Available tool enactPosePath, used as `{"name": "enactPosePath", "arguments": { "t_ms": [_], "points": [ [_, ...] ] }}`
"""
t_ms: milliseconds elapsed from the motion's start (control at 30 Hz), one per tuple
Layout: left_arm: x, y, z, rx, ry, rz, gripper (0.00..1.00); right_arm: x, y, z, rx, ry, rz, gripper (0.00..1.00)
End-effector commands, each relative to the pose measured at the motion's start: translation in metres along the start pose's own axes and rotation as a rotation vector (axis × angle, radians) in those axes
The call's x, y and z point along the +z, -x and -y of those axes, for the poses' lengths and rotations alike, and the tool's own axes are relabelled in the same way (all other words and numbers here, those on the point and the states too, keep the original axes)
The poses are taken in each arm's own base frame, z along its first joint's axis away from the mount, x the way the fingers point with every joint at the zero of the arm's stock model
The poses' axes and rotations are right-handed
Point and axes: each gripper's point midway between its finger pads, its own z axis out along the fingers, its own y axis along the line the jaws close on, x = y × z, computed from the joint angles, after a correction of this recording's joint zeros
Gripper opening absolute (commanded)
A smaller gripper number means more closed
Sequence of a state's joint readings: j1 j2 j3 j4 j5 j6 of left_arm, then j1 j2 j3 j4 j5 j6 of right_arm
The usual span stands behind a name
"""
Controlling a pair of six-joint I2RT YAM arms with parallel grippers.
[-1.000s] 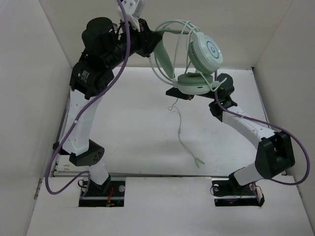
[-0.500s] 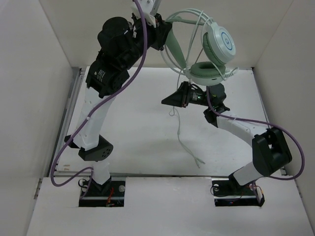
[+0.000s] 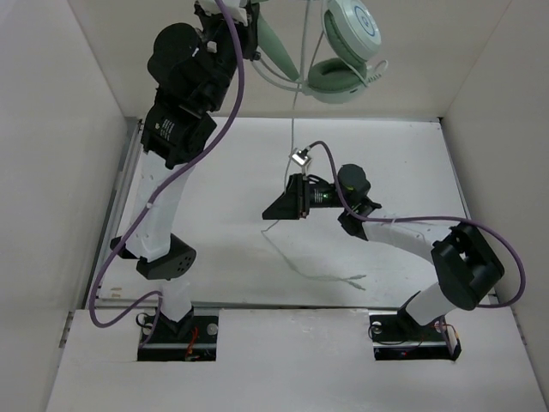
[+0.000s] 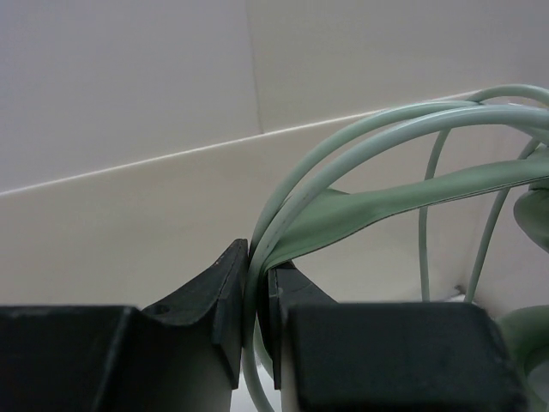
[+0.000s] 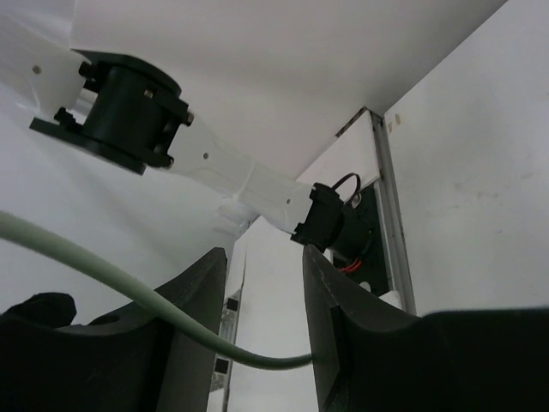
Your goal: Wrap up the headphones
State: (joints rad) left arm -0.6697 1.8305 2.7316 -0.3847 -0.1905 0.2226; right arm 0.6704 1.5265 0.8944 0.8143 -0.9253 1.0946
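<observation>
Hanging high over the far edge of the table [image 3: 214,172], the headphones [image 3: 343,51] are held up by the left gripper [image 4: 257,296]. Its jaws are closed almost fully on the headband [image 4: 360,215] and the thin hoops beside it, so that only a narrow slit is seen between the fingers, and that slit is filled by those parts. In the top view the two earcups are found to the right of that gripper, one turned with its white ringed face to the camera, the other just below it with its padding shown. The cord [image 3: 293,129] is seen running straight down from the cups to the right gripper [image 3: 279,209], which is held low over the middle of the table and pointed left. In the right wrist view its jaws are shown parted, with a gap far wider than the cord; the cord is laid across that gap from one finger to the other and is not pinched. Past the gripper the cord is seen lying on the table, curved toward the near edge, where its plug end [image 3: 356,279] is laid flat
</observation>
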Motion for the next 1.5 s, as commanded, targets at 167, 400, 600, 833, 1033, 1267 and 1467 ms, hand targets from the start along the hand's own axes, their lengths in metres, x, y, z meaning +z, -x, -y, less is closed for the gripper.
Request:
{"name": "enactPosePath", "arguments": {
  "t_ms": [167, 400, 600, 833, 1033, 1267, 1467],
  "points": [
    [-0.023, 0.080, -0.090, 0.029, 0.324, 0.253, 0.00, 0.005, -0.011, -0.019, -0.091, 0.062, -0.031, 0.38],
    [-0.015, 0.056, -0.107, 0.158, 0.416, 0.187, 0.00, 0.003, -0.006, -0.043, -0.249, 0.074, -0.098, 0.00],
    [-0.008, 0.017, -0.115, 0.285, 0.462, 0.085, 0.00, -0.030, 0.042, -0.062, -0.499, -0.111, -0.075, 0.00],
    [-0.007, -0.058, -0.109, 0.395, 0.428, -0.098, 0.00, -0.070, 0.102, -0.087, -0.855, -0.361, -0.022, 0.00],
    [-0.012, -0.113, -0.090, 0.376, 0.379, -0.210, 0.00, -0.077, 0.117, -0.101, -0.875, -0.376, 0.014, 0.00],
    [0.002, -0.078, -0.091, 0.229, 0.410, -0.168, 0.00, -0.062, 0.090, -0.091, -0.826, -0.327, -0.051, 0.00],
    [0.008, -0.077, -0.079, 0.184, 0.399, -0.155, 0.00, -0.042, 0.073, -0.092, -0.817, -0.277, -0.105, 0.00]
  ]
}}
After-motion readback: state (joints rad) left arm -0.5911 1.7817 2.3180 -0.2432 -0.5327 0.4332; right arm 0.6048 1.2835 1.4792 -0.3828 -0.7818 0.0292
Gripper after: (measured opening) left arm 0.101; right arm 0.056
